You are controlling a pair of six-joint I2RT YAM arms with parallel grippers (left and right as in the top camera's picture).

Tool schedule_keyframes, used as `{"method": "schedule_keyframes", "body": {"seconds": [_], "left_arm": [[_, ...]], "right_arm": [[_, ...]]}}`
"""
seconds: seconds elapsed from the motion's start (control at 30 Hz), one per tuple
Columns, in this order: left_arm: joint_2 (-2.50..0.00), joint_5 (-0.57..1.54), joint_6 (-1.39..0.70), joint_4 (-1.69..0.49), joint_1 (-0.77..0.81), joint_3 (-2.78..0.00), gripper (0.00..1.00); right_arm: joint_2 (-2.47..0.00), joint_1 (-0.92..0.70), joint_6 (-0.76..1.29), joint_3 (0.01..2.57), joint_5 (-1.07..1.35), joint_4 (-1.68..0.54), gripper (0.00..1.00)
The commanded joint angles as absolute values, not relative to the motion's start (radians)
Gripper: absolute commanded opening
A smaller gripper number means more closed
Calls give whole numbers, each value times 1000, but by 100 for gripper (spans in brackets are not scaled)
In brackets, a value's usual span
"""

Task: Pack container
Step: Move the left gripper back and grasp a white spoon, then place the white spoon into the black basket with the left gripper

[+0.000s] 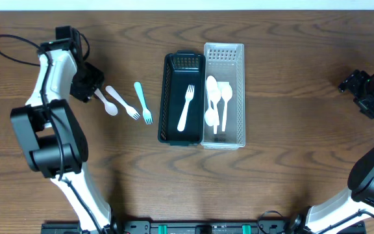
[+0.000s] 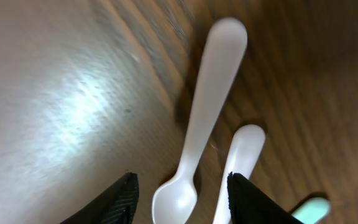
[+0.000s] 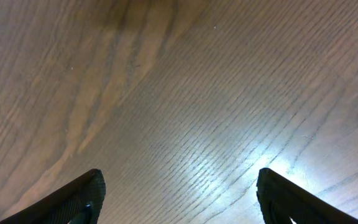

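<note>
Left of black bin [image 1: 163, 97], teal fork [image 1: 142, 102]

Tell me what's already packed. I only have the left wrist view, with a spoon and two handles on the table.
Observer: The black bin holds one white fork.
Operator: Any spoons packed?
Observer: Three white spoons lie in the clear bin beside it.
Operator: Where's the right gripper?
Observer: The right gripper is open above the table, far right of both bins.
</note>
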State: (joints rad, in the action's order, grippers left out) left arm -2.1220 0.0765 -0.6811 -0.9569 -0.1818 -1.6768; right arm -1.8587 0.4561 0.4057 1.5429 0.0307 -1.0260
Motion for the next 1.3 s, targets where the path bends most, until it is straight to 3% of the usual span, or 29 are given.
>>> {"method": "schedule_keyframes", "body": {"seconds": [0.0, 0.73, 1.1, 1.2, 1.27], "left_arm": [[-2154, 117, -565, -957, -175, -1672, 49], [-2242, 116, -456, -946, -175, -1670, 44], [-2243, 115, -442, -948, -175, -1670, 19], [-2242, 116, -437, -964, -175, -1670, 8], [-2240, 116, -437, -985, -175, -1671, 6]], "right_arm": [[-1868, 451, 411, 1541, 34, -1026, 81], [-1868, 451, 411, 1541, 30, -1030, 80], [-1868, 451, 410, 1541, 27, -1032, 80], [-1868, 451, 410, 1541, 27, -1033, 80], [-1868, 451, 410, 1541, 27, -1033, 80]]}}
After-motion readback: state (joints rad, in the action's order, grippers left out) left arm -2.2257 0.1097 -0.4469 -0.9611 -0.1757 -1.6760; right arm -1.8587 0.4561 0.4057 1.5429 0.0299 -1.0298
